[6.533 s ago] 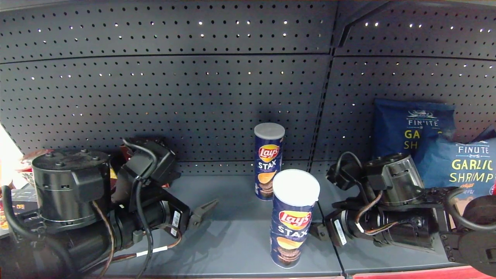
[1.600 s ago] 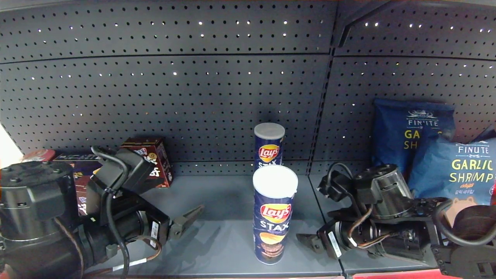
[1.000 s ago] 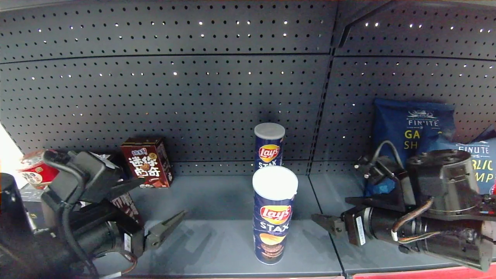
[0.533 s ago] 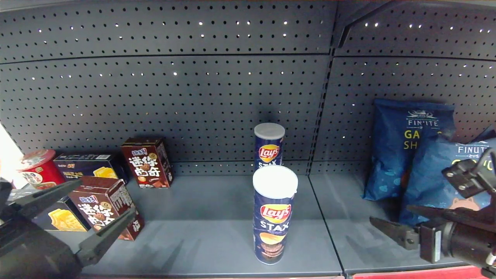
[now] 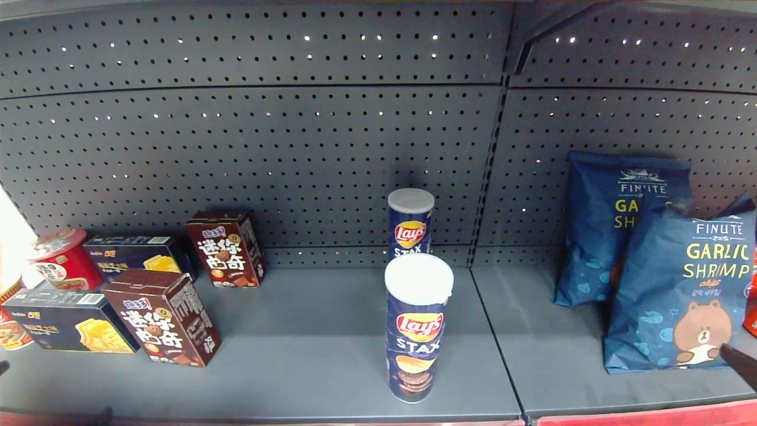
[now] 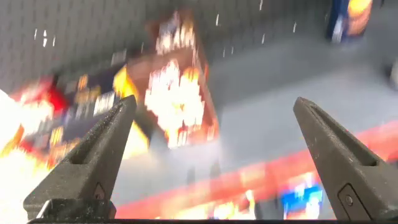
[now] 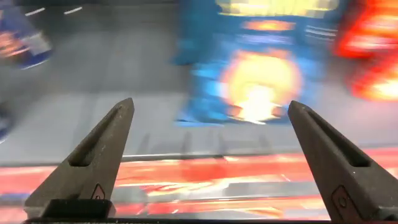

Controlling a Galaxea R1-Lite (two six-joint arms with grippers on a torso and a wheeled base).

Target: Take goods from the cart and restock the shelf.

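Observation:
Two tall blue chip cans stand upright on the grey shelf [image 5: 331,361], the front can [image 5: 419,328] directly before the back can [image 5: 410,228]. Neither gripper touches them. My left gripper [image 6: 214,102] is open and empty, off the shelf's front left, facing a brown snack box [image 6: 180,93]. My right gripper [image 7: 211,104] is open and empty too, off the front right, facing a blue snack bag [image 7: 261,68]. One of its fingertips [image 5: 742,364] pokes in at the head view's right edge.
At the shelf's left stand two brown boxes [image 5: 165,316] [image 5: 226,248], two dark blue boxes [image 5: 68,319] and a red cup [image 5: 62,260]. Two blue bags [image 5: 680,290] [image 5: 615,225] lean at the right. A red strip [image 5: 644,417] runs along the shelf's front edge.
The front can shifted left, in line with the back can, and was left standing. Both arms then drew back off the shelf, left and right, uncovering the boxes and bags.

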